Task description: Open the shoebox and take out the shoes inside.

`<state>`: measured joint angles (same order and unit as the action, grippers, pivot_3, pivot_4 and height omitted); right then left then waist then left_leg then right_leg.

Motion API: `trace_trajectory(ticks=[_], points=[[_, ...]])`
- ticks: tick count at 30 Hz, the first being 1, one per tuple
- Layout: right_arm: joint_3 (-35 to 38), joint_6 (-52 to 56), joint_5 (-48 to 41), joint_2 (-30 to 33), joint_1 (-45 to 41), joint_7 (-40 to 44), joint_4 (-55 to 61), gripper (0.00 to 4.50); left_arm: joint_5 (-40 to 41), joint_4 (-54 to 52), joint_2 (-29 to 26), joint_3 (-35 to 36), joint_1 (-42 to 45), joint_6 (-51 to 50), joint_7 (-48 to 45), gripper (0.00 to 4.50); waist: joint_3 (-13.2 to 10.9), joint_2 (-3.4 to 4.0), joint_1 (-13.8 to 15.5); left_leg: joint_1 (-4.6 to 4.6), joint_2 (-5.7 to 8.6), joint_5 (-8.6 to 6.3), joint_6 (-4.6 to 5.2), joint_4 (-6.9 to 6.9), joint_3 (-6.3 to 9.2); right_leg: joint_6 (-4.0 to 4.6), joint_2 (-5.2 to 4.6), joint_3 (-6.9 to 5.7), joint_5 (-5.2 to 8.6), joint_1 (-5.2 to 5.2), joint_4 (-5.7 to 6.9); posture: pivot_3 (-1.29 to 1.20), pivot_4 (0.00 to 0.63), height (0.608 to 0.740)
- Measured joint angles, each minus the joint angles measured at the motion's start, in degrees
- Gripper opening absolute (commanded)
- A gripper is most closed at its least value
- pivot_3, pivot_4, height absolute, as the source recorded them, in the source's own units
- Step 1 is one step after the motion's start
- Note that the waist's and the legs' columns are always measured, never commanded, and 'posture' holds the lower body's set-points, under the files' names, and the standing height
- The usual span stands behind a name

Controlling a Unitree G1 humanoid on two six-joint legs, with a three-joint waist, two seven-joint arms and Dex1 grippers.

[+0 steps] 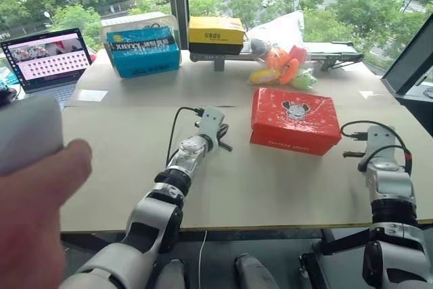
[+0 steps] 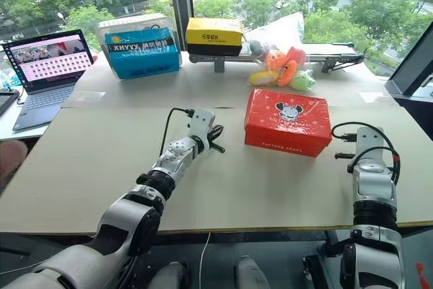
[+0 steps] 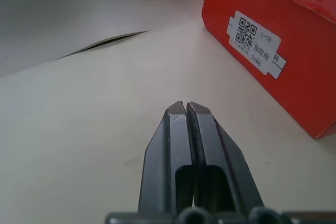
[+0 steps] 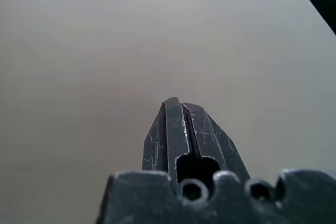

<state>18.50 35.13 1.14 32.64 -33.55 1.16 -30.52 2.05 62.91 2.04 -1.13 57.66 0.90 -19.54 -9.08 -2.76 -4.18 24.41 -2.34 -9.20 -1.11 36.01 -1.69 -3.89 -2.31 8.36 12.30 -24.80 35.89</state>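
A pale cardboard-covered table [image 1: 135,167] stands before tall windows that look out on green trees and a road. At the far left a person's hand [image 1: 37,235] shows blurred and close to the camera. Behind it an open laptop [image 1: 47,59] shows a pink grid on its screen. Next along the back edge sits a blue box [image 1: 143,51] with white lettering (partly readable as "XHYYY"), then a yellow-and-black box [image 1: 216,35] whose print is too small to read, then orange and green plush toys [image 1: 284,67] inside a clear bag.

The left gripper [image 3: 187,109] hovers over the middle of the table with its two black fingers pressed together, holding nothing. The shoebox [image 1: 295,120] lies just to its right, near but apart, lid on, with one end wall facing the fingertips. That wall carries a white sticker [image 3: 256,45] with a QR code and "L-18" (the smaller characters below are unclear). The lid bears a cartoon mouse face [image 1: 295,109], and the front wall has faint lettering I cannot read.

The right gripper [image 4: 177,103] is well to the right of the shoebox, near the table's right edge, with its fingers also closed on nothing, over bare surface.
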Motion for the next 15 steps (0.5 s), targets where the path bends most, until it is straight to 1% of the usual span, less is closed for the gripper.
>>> trace_trajectory(ticks=[5,9,11,15], points=[[-3.17,-3.83,-1.39,-0.38,-2.55,6.52,-2.62,0.0,-0.52,3.35,4.12,-0.7,2.84,0.29,-1.31,0.06,0.0,0.0,-0.57,-0.03,0.04,0.0,0.0,-0.03,0.05,-0.01,0.0,0.02,0.01,0.0,0.01,0.0,0.15,0.716],[-5.73,-4.74,-3.12,-0.9,-2.92,12.45,-2.29,0.0,-1.01,4.15,4.29,-0.87,3.45,0.55,-2.08,0.06,0.0,0.0,-1.12,0.0,0.13,0.0,0.0,-0.06,0.2,-0.04,-0.03,0.0,0.02,0.01,0.02,0.0,0.15,0.716],[-6.65,-4.38,-4.56,-1.61,-2.85,15.42,-0.71,0.0,-1.14,4.26,4.31,-0.95,3.46,0.68,-2.56,0.06,-0.01,0.0,-1.23,0.02,0.2,0.0,0.0,-0.05,0.21,-0.08,-0.09,0.0,0.03,0.0,0.02,0.0,0.15,0.716],[-6.4,-0.68,-8.01,-2.14,-0.26,21.31,7.2,0.0,-1.25,4.3,3.83,0.06,3.47,0.72,-2.3,0.06,-0.01,0.0,-1.26,0.1,0.27,0.0,0.0,-0.02,0.3,-0.15,-0.16,-0.03,0.05,-0.01,0.03,0.0,0.15,0.716]])
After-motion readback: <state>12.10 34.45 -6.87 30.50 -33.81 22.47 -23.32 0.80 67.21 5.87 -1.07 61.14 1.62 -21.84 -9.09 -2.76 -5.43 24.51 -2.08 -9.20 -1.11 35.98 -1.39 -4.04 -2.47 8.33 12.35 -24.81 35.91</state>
